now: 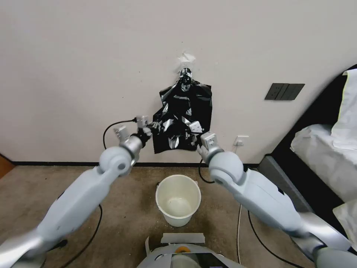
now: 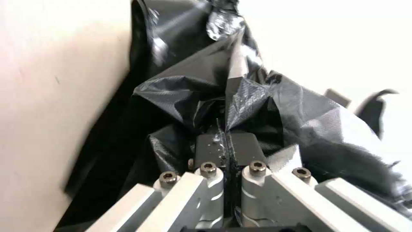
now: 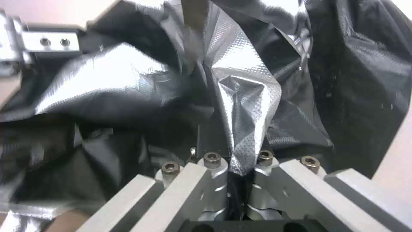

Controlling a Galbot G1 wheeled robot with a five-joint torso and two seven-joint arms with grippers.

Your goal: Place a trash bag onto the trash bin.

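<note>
Both grippers up at the wall, pinching the bag!
Left gripper (image 1: 151,129) and right gripper (image 1: 195,138): jaws clamped on bag (image 1: 183,123); bin (image 1: 178,200) stands below on the floor.

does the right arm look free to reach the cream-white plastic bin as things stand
Probably not yet: the right end effector is shut on the glossy black plastic trash bag hanging on the wall, while the round cream-white plastic bin stands open on the floor below.

Brown carpet floor (image 1: 122,208) w/ trash bin (image 1: 178,200) standing upright.
</note>
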